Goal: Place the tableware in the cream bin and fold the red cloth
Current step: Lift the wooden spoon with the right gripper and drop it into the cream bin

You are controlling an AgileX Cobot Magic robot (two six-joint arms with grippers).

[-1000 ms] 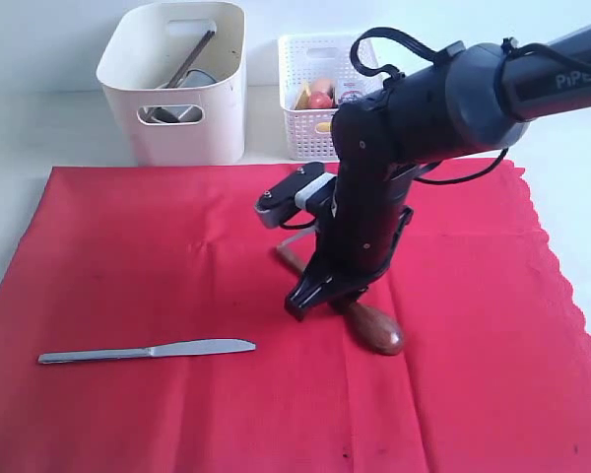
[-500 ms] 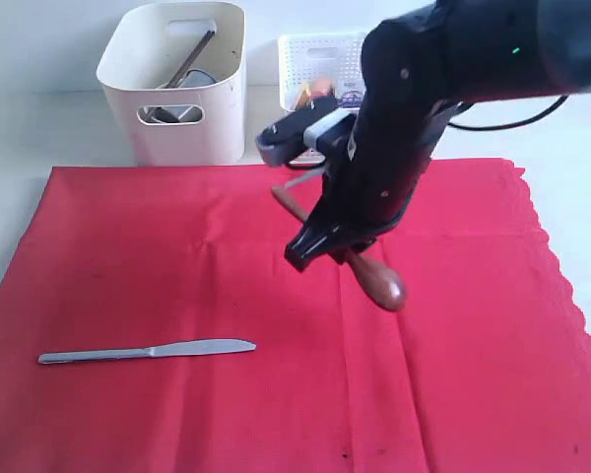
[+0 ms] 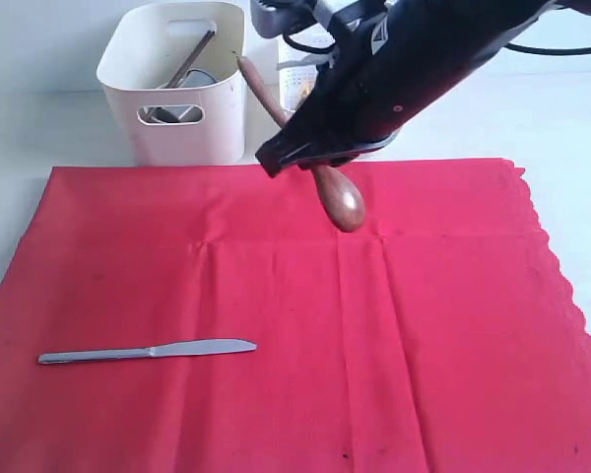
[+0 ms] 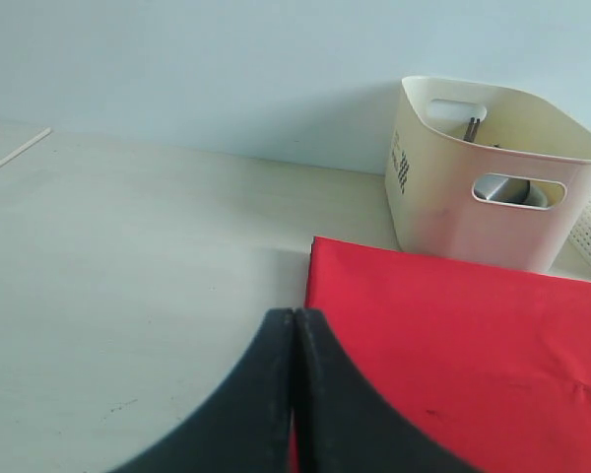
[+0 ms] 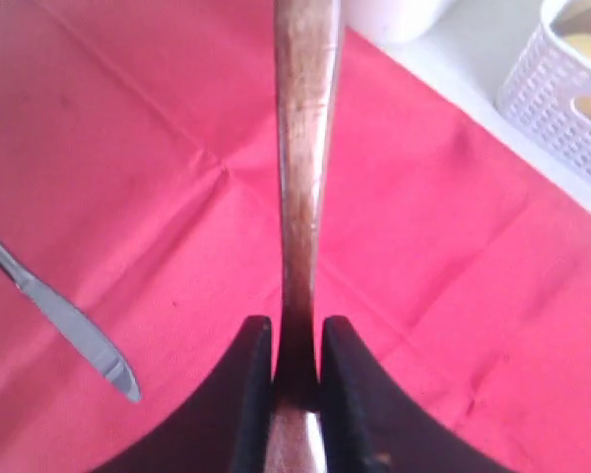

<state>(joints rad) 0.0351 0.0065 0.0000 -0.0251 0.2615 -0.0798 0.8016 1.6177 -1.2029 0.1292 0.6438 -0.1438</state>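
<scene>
Right gripper clamps the brown wooden spoon aloft; next I'd carry it over the cream bin and release.

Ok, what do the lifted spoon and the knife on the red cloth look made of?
The brown long-handled spoon: apparently wood, varnished; streaky grain and a glossy sheen show. The grey one-piece table knife: likely steel, satin finish with pale reflections; another metal can't be excluded.
</scene>
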